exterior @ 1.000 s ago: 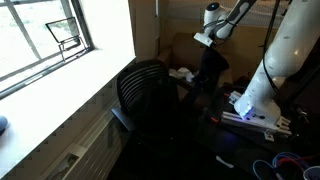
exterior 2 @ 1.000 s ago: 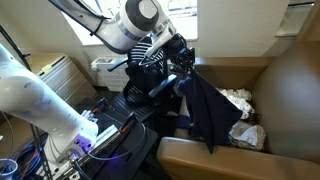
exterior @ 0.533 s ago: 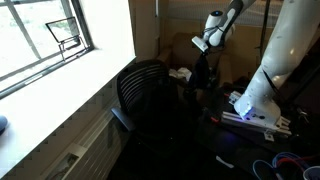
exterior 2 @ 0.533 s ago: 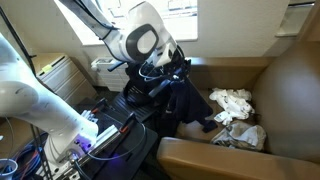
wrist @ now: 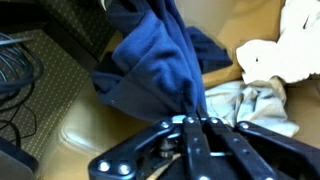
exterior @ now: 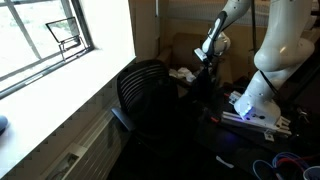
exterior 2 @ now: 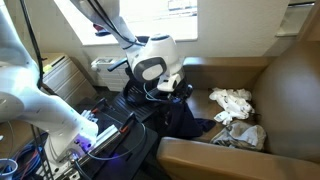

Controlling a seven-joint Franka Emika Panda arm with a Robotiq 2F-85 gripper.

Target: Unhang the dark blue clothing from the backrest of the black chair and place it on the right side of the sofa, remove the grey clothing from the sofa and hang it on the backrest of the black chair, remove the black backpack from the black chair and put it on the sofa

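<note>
My gripper (wrist: 190,118) is shut on a bunched fold of the dark blue clothing (wrist: 150,60). The garment hangs from the jaws and spreads onto the tan seat of the sofa (wrist: 95,130). In both exterior views the gripper (exterior 2: 172,88) (exterior: 207,54) is low over the sofa (exterior 2: 290,80), with the dark clothing (exterior 2: 188,122) pooled beneath it. The grey clothing (exterior 2: 232,100) (wrist: 270,55) lies crumpled on the seat just beside the dark cloth. The black chair (exterior: 150,95) shows its bare ribbed backrest (exterior: 145,80). I cannot make out the black backpack.
The sofa's padded arm (exterior 2: 210,160) runs along the near edge. The robot's white base (exterior: 255,105) stands beside the chair with coloured cables (exterior: 285,165) on the floor. A window (exterior: 45,40) and ledge line the wall by the chair.
The gripper has gone down towards the sofa seat with the dark blue clothing. The cloth hung free a second ago and now rests partly on the seat beside the grey clothing.
</note>
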